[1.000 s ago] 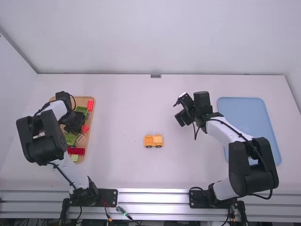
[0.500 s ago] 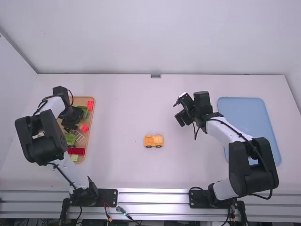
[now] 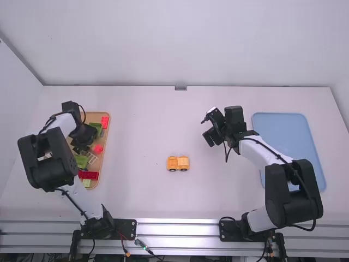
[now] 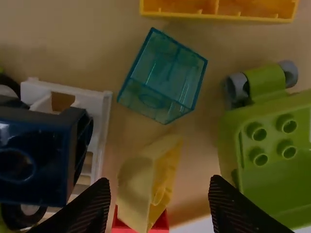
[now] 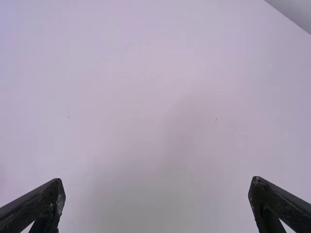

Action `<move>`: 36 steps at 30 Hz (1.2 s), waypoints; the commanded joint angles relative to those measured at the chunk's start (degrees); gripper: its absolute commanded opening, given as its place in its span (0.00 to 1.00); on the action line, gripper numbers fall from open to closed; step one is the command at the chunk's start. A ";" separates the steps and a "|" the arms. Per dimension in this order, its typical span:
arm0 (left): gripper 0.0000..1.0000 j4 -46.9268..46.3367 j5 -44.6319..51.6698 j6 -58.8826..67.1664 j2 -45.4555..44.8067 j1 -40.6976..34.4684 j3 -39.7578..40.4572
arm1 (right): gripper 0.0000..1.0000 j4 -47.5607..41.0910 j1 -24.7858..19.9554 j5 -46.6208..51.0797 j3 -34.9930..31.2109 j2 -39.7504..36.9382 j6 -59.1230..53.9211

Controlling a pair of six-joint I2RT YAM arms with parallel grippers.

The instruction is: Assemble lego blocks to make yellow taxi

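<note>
My left gripper [image 3: 80, 147] hangs low over the wooden tray [image 3: 105, 143] of loose blocks. In the left wrist view my left gripper [image 4: 161, 196] is open, with a pale yellow sloped block [image 4: 138, 187] between and beyond its fingers, close to the left one. A clear teal block [image 4: 163, 77] lies beyond that. The yellow-orange vehicle body with dark wheels [image 3: 178, 163] stands at the table's middle. My right gripper [image 3: 209, 131] is above the table, behind and right of the vehicle. In the right wrist view my right gripper [image 5: 158, 194] is wide open over bare table.
Around the yellow block lie a dark blue block [image 4: 36, 155], a green piece with studs [image 4: 272, 150] and a yellow-orange brick [image 4: 218, 8]. Red pieces [image 3: 89, 175] sit in the tray's near part. A blue tray [image 3: 289, 131] lies at the right, partly under the right arm.
Over the last second my left gripper has shifted slightly away from the camera and to the left over the wooden tray. The right arm and the vehicle have stayed put.
</note>
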 commanded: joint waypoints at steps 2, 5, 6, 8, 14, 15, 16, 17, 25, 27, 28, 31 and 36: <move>0.54 0.31 -0.66 0.35 0.68 -0.24 -2.03 | 0.99 -0.02 0.26 -0.07 0.28 -0.96 0.17; 0.54 1.99 -0.22 0.20 0.68 -0.26 -3.13 | 0.99 0.00 0.26 -0.07 0.28 -0.96 0.17; 0.54 2.54 -0.07 0.20 0.66 -0.24 -3.39 | 0.99 -0.02 0.26 -0.09 0.28 -0.96 0.17; 0.54 4.42 1.09 0.22 0.66 -0.24 -4.17 | 0.99 -0.02 0.26 -0.09 0.28 -0.96 0.17; 0.55 9.66 2.43 0.20 0.66 -0.24 -7.69 | 0.99 0.00 0.26 -0.09 0.28 -0.96 0.17; 0.55 10.14 2.43 0.20 0.66 -0.24 -8.07 | 0.99 0.04 0.26 -0.07 0.28 -0.96 0.20; 0.53 10.99 2.40 0.20 0.66 -0.26 -8.66 | 0.99 0.20 0.26 -0.09 0.28 -0.96 0.17; 0.53 10.99 2.40 0.20 0.66 -0.26 -8.66 | 0.99 0.20 0.26 -0.09 0.28 -0.96 0.17; 0.41 10.47 2.43 0.22 0.66 -0.31 -8.13 | 0.99 0.20 0.26 -0.09 0.28 -0.96 0.20; 0.38 8.76 2.40 0.24 0.66 0.07 -7.15 | 0.99 0.20 0.26 -0.09 0.28 -0.96 0.17; 0.38 7.43 2.38 0.24 0.66 0.17 -6.40 | 0.99 0.20 0.26 -0.11 0.28 -0.96 0.20; 0.36 4.22 2.16 0.28 0.66 0.11 -4.52 | 0.99 0.22 0.26 -0.11 0.28 -0.96 0.17; 0.33 -0.72 -0.15 0.20 0.66 -0.26 -1.68 | 0.99 0.15 0.26 -0.13 0.28 -0.96 0.20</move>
